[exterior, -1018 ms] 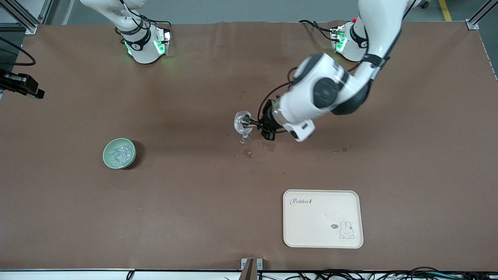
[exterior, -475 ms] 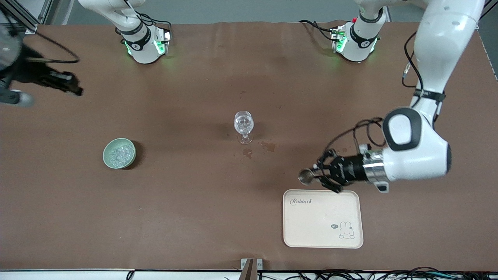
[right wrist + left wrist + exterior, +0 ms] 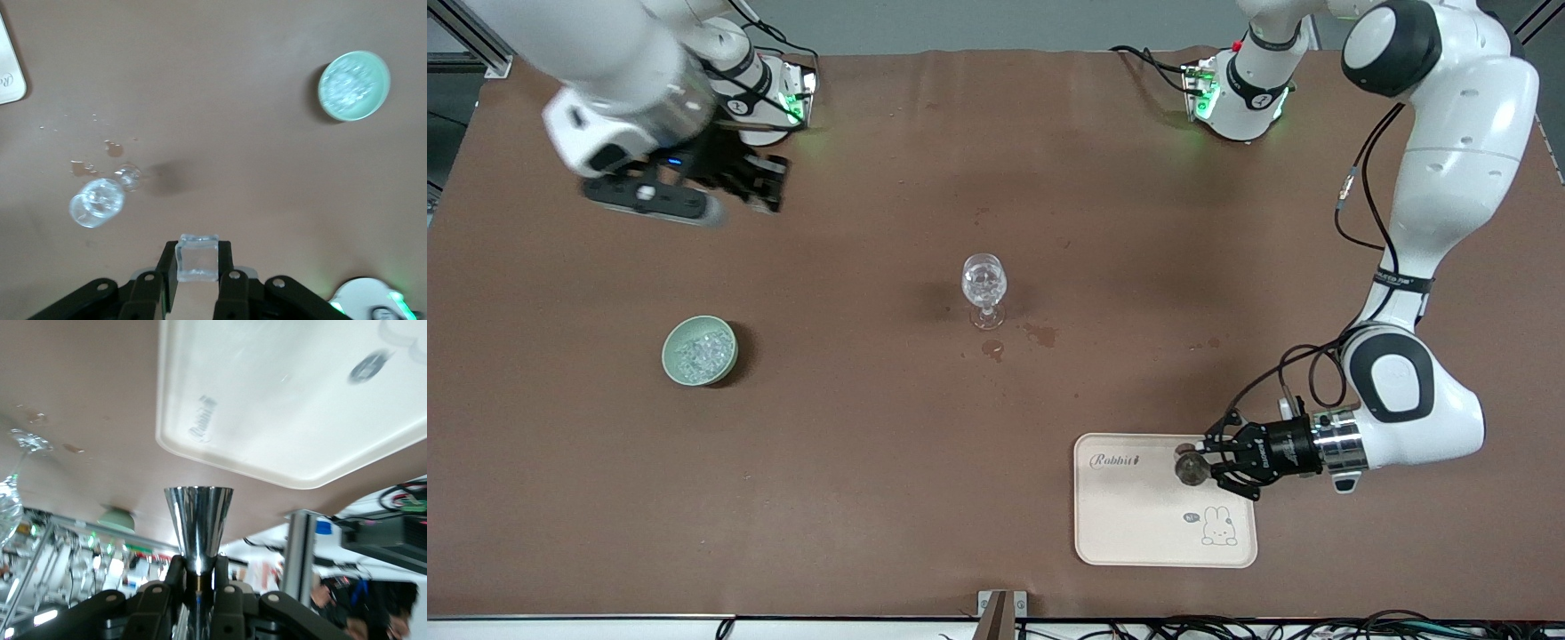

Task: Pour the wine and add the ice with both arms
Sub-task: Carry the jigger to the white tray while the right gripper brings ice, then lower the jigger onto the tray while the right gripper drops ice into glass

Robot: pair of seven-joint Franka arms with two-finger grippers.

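One ice cube (image 3: 197,259), clear and glassy, sits pinched between the two fingers of the right pincer (image 3: 763,184). It is almost equal on all sides, so it has no long axis; one flat face looks up at the right wrist camera. This pincer hangs over bare table (image 3: 925,498) close to the right arm's base, at about 10 o'clock from the stemmed glass (image 3: 983,283) in the front view.

More ice (image 3: 701,353), in small whitish chunks, fills the pale green bowl (image 3: 671,340), which stands at about 8 o'clock from the glass and well apart from it. The glass stands upright near the middle of the table. Something clear glints inside it; I cannot tell whether it is ice or liquid. A few dark wet spots (image 3: 1040,335) lie just beside its foot.

At about 4 o'clock from the glass, the left pincer (image 3: 1209,464) is pressed on the narrow waist of a shiny metal cup (image 3: 1189,466). The cup is held roughly upright over the cream tray (image 3: 1138,533), one round end facing up.

The table cover is plain brown. Black cables (image 3: 1316,627) run along the edge nearest the front camera.
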